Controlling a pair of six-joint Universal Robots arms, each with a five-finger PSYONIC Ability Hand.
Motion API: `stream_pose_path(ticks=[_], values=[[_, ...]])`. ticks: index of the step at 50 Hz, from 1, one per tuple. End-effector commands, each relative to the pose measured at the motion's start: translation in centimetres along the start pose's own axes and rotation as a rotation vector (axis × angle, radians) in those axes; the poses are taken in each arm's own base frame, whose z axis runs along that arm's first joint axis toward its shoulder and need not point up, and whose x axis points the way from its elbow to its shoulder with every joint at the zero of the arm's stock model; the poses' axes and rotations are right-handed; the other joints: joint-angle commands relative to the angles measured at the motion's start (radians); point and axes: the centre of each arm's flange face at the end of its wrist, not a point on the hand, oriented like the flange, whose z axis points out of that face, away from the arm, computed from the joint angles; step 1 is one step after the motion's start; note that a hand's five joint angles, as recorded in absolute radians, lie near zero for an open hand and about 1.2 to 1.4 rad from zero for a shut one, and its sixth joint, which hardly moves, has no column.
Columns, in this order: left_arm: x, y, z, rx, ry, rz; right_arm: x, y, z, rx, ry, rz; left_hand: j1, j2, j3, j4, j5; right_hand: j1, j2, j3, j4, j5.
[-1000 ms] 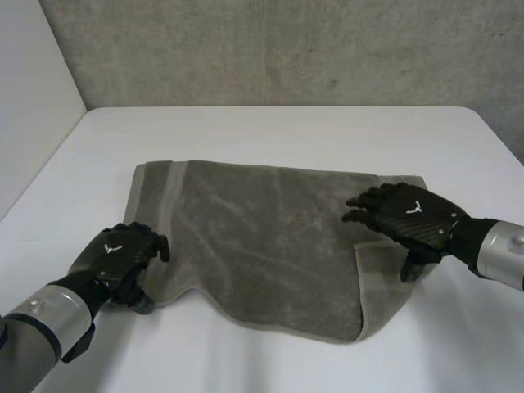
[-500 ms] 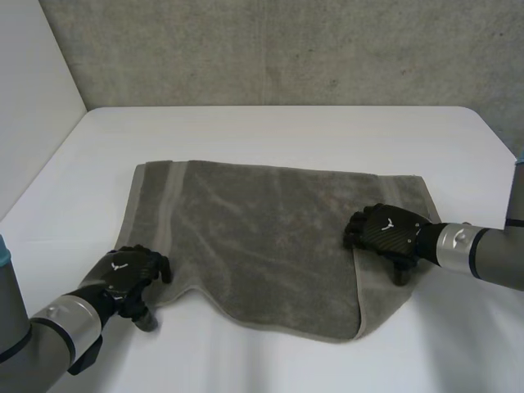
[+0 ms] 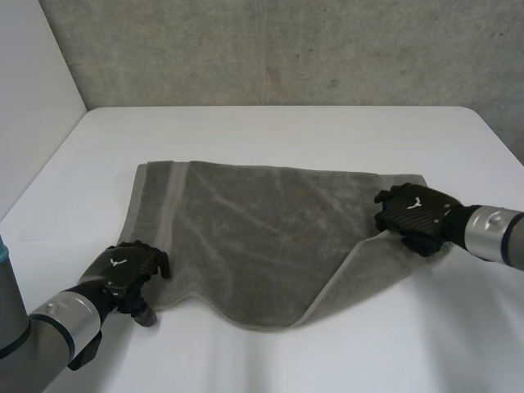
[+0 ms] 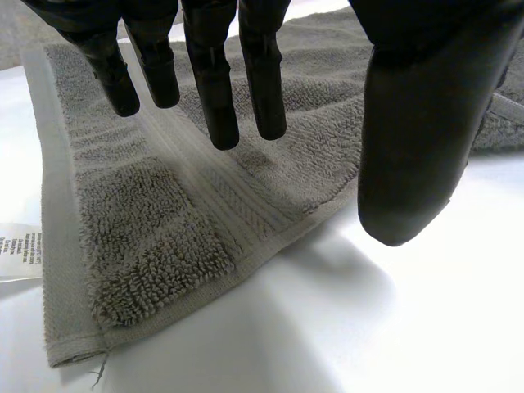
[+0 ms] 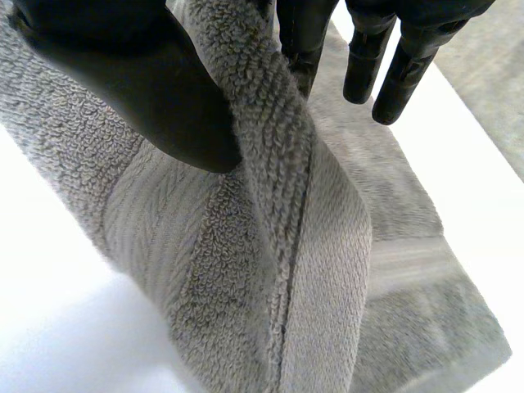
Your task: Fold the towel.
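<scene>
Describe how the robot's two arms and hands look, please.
The left hand and the right hand are both black, with slim rounded fingers, a thicker thumb and a small white mark on the back. Behind each wrist, the left arm and the right arm are round, shiny grey tubes.

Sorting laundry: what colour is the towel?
The towel is grey; clearest in the left wrist view.

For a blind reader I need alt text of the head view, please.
A grey towel lies spread on a white table; the right hand pinches its right edge and holds it raised, and the left hand is at its near left corner.
</scene>
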Motion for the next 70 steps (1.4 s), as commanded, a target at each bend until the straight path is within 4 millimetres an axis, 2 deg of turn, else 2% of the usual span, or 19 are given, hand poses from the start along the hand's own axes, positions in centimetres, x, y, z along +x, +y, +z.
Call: stream_pose_path(ticks=[1,10,11,13,15,17,18,19,23,28,33,42,46,53,70], values=[[-0.1,-0.1,0.2,0.016,-0.004,0.003,0.5,0.4,-2.0,-0.008,0.052,0.118,-0.053,-0.042,-0.043,-0.05,-0.012,-0.002,-0.007,-0.007,-0.06,-0.034],[0.0,0.1,0.5,0.019,-0.001,0.008,0.2,1.5,-2.5,-0.01,0.064,0.175,-0.05,-0.039,-0.043,-0.05,-0.009,-0.181,-0.186,-0.007,-0.06,-0.214],[0.0,0.2,0.6,0.018,-0.002,0.008,0.5,1.4,-2.8,-0.01,0.078,0.187,-0.053,-0.042,-0.043,-0.05,-0.012,-0.315,-0.32,-0.007,-0.06,-0.348],[0.0,0.2,0.6,0.017,-0.002,0.007,0.7,1.5,-3.1,-0.009,0.09,0.204,-0.05,-0.039,-0.043,-0.05,-0.009,-0.389,-0.394,-0.007,-0.06,-0.422],[0.0,0.4,0.6,0.01,-0.002,0.005,0.9,1.5,-3.4,-0.005,0.105,0.223,-0.05,-0.039,-0.043,-0.05,-0.009,-0.331,-0.336,-0.007,-0.06,-0.364],[0.0,0.5,0.6,0.004,-0.001,0.003,1.0,1.5,-3.9,0.012,0.121,0.258,-0.053,-0.042,-0.043,-0.05,-0.012,0.008,0.003,-0.007,-0.06,-0.025],[0.0,0.5,0.6,0.004,-0.001,0.003,1.0,1.5,-3.9,0.012,0.121,0.258,-0.053,-0.042,-0.043,-0.05,-0.012,0.009,0.004,-0.007,-0.06,-0.023],[0.0,0.5,0.6,0.004,-0.002,0.003,1.1,1.4,-4.2,0.02,0.132,0.272,-0.053,-0.042,-0.043,-0.05,-0.012,0.113,0.108,-0.007,-0.06,0.08],[0.0,0.5,0.6,0.004,-0.002,0.003,1.5,1.6,-4.6,0.035,0.166,0.321,-0.053,-0.042,-0.043,-0.05,-0.012,0.114,0.109,-0.007,-0.06,0.082],[0.0,0.4,0.7,0.01,0.0,0.006,3.4,1.9,-4.8,0.114,0.265,0.45,-0.053,-0.042,-0.043,-0.05,-0.012,0.114,0.109,-0.007,-0.06,0.082],[-0.4,0.3,1.1,0.02,-0.023,0.013,4.2,2.3,-4.9,0.133,0.291,0.495,-0.053,-0.042,-0.043,-0.05,-0.012,0.114,0.109,-0.007,-0.06,0.082],[-2.0,0.1,1.5,0.026,-0.114,0.009,3.9,2.3,-4.7,0.126,0.285,0.495,-0.053,-0.042,-0.043,-0.05,-0.012,0.114,0.109,-0.007,-0.06,0.082],[-3.8,0.2,1.5,0.003,-0.165,0.0,4.0,2.4,-4.7,0.131,0.286,0.494,-0.053,-0.042,-0.043,-0.05,-0.012,0.114,0.109,-0.007,-0.06,0.082],[-3.9,0.3,0.8,-0.022,-0.171,0.06,4.2,2.5,-4.7,0.134,0.296,0.488,-0.068,-0.057,-0.043,-0.05,-0.027,0.114,0.109,-0.007,-0.06,0.082],[-5.1,0.4,1.2,-0.032,-0.205,0.048,4.4,2.4,-4.5,0.144,0.305,0.473,-0.044,-0.033,-0.043,-0.05,-0.003,0.114,0.109,-0.007,-0.06,0.082]])
